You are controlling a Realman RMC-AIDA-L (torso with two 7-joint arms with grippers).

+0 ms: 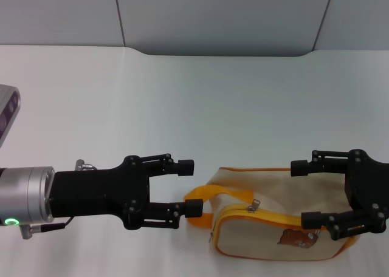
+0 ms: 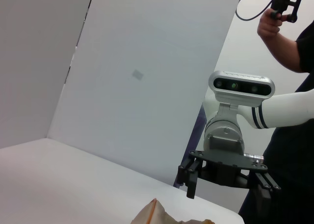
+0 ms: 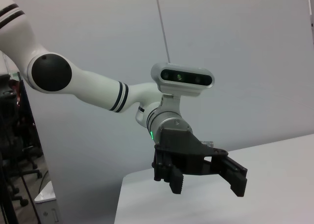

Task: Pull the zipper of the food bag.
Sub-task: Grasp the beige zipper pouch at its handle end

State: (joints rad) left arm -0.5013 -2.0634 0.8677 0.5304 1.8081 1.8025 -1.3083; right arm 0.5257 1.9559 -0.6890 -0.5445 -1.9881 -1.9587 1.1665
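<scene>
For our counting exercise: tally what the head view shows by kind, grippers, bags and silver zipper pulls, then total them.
Grippers: 2, left gripper and right gripper, both open
Bags: 1, food bag
Silver zipper pulls: 2
Total: 5

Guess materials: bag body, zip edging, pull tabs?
Food bag: looks like matte cream woven cloth, probably canvas; it sags softly with no gloss. Zipper edging: orange fabric tape, matte. Pull tab: small, silvery and glinting, likely metal. Left gripper and right gripper flank the bag, fingers open, not visibly touching it.
</scene>
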